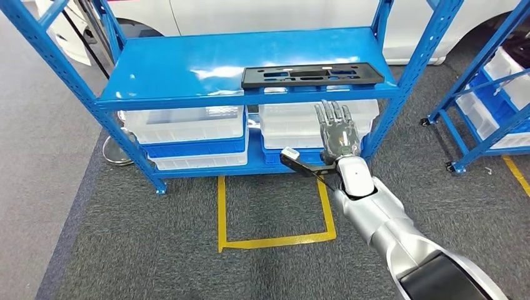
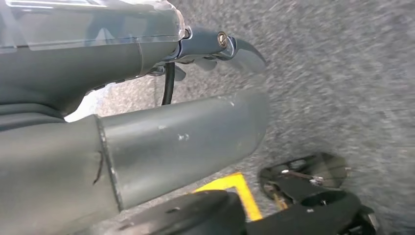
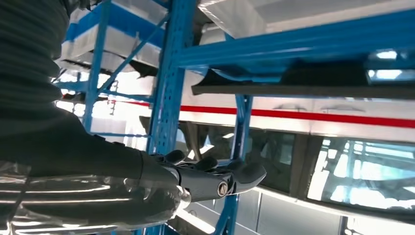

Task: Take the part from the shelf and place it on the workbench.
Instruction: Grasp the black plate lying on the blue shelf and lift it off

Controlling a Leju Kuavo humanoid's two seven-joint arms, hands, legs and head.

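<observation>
The part (image 1: 311, 75) is a flat black plate with cut-outs, lying on the top board of the blue shelf (image 1: 187, 69) close to its front edge, right of centre. My right hand (image 1: 337, 134) is raised just below and in front of that edge, under the part, fingers straight and apart, thumb out to the side, holding nothing. In the right wrist view the part (image 3: 303, 89) shows from underneath, jutting over the blue front beam, with my right hand (image 3: 215, 178) some way off it. My left hand (image 2: 186, 137) hangs over the grey carpet with nothing in it, fingers (image 2: 220, 44) extended.
White bins (image 1: 184, 125) (image 1: 294, 122) fill the shelf's lower level. A yellow taped square (image 1: 275, 240) marks the carpet in front of the shelf. A second blue rack with bins (image 1: 494, 94) stands at the right. A white car (image 1: 281, 15) is behind the shelf.
</observation>
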